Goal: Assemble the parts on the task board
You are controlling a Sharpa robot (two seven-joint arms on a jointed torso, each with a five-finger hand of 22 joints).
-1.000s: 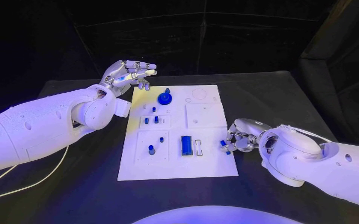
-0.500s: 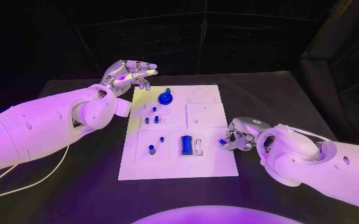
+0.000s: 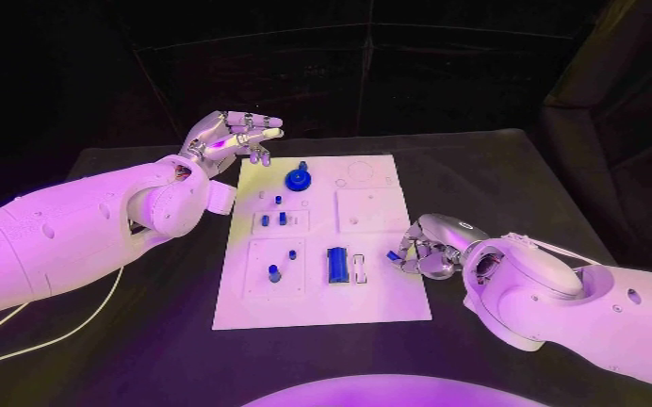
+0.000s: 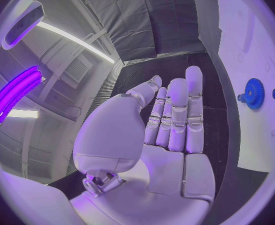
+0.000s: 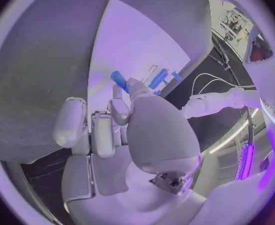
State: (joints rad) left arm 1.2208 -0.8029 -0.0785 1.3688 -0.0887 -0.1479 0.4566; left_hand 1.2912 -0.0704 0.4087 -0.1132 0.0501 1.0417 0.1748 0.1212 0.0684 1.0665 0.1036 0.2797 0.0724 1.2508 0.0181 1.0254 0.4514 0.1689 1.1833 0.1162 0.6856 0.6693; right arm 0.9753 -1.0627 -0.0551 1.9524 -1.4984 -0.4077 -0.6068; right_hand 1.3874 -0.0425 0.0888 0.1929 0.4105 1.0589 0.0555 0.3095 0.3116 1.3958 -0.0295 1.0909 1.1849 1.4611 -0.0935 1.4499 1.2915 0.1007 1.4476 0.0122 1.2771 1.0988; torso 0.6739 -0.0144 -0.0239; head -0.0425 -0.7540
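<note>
One blue part (image 3: 393, 256) in right hand (image 3: 432, 249)

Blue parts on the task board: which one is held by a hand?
The small blue peg at the task board's right edge, pinched by the right hand; the others lie or stand untouched.

Dim scene, dark backdrop; wrist views bend strongly at their rims

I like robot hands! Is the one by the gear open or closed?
Open: the left hand holds nothing, fingers straight, beside the blue gear.
</note>
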